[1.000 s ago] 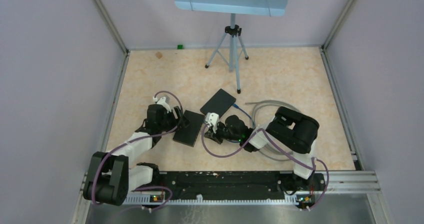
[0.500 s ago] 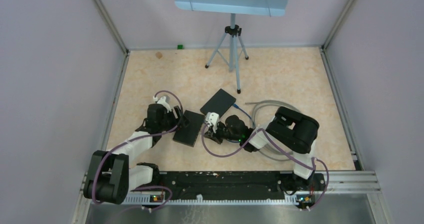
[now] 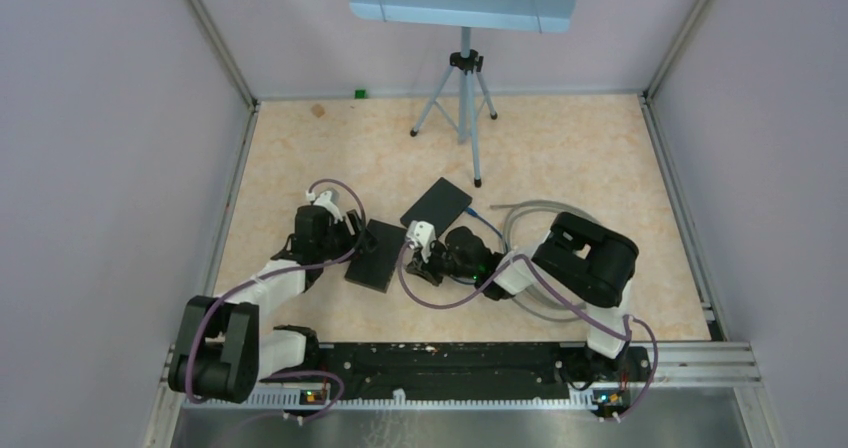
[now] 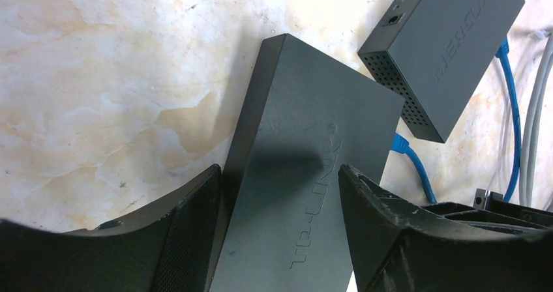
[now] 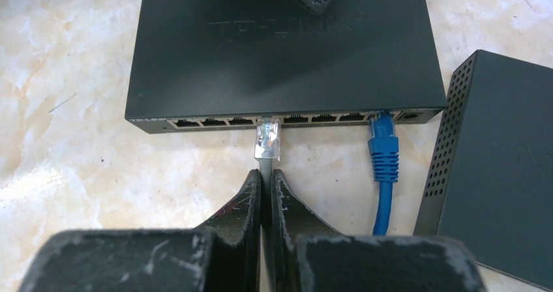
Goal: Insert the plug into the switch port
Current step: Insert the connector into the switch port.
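Note:
The black TP-LINK switch lies on the floor; its port row faces my right gripper. My left gripper is open around the switch, one finger on each long side. My right gripper is shut on a grey cable just behind its clear plug. The plug's tip sits at the mouth of the fourth port from the left on the switch. In the top view the right gripper is right beside the switch and the left gripper is on its far side.
A blue cable is plugged into a port further right. A second black box marked MERCURY lies close by, to the right of the switch in the right wrist view. A grey cable loop and a tripod stand are behind.
My right gripper has crept slightly toward the switch with the plug. The left gripper and the switch have barely moved.

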{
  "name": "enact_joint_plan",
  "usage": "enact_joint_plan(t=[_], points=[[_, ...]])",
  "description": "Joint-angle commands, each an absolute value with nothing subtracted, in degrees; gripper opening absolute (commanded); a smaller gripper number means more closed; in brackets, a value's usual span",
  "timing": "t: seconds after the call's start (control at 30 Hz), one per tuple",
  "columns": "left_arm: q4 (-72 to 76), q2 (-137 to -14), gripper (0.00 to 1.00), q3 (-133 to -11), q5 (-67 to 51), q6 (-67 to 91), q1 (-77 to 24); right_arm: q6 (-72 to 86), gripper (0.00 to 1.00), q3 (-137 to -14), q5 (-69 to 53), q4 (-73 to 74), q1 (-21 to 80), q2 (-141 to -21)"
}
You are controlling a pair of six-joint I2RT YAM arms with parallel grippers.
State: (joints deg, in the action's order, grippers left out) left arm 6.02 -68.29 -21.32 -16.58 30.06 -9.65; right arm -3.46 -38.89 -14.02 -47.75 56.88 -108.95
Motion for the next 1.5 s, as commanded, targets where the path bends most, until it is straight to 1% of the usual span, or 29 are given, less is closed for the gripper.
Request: enact_joint_plan(t=[0.0,0.1,0.3,0.53,0.77,0.97,1.27,1.47], points=[[3.7,-69.9,0.70,-21.7,-18.5,30.1,-9.8,-2.2,0.00,-43.2,-12.9,-46.3,57.6,-109.3],[3.9,-70.1,0.70,-21.8,-18.9,29.9,-9.8,-1.8,0.00,-44.4,-12.5,-44.9,57.6,-109.2],[4.0,-70.4,0.63,-21.7,-20.7,29.1,-9.8,-0.4,0.00,-47.8,-10.2,-39.1,57.6,-108.5],[4.6,-71.1,0.62,-21.8,-22.8,28.1,-9.9,-1.5,0.00,-50.6,-11.0,-35.0,57.4,-107.7],[4.9,-72.1,0.59,-22.2,-26.0,25.9,-10.3,-3.3,0.00,-52.2,-11.3,-35.1,56.9,-108.3],[5.3,-72.3,0.56,-21.7,-27.9,25.8,-12.0,-3.5,0.00,-56.7,-10.0,-33.6,56.4,-108.8],[6.2,-72.3,0.54,-20.8,-27.3,27.2,-16.3,-0.5,0.00,-63.3,-8.6,-31.5,56.3,-109.2],[8.0,-73.3,0.54,-20.1,-26.7,28.9,-19.5,1.8,0.00,-63.0,-9.1,-35.3,56.5,-107.9]])
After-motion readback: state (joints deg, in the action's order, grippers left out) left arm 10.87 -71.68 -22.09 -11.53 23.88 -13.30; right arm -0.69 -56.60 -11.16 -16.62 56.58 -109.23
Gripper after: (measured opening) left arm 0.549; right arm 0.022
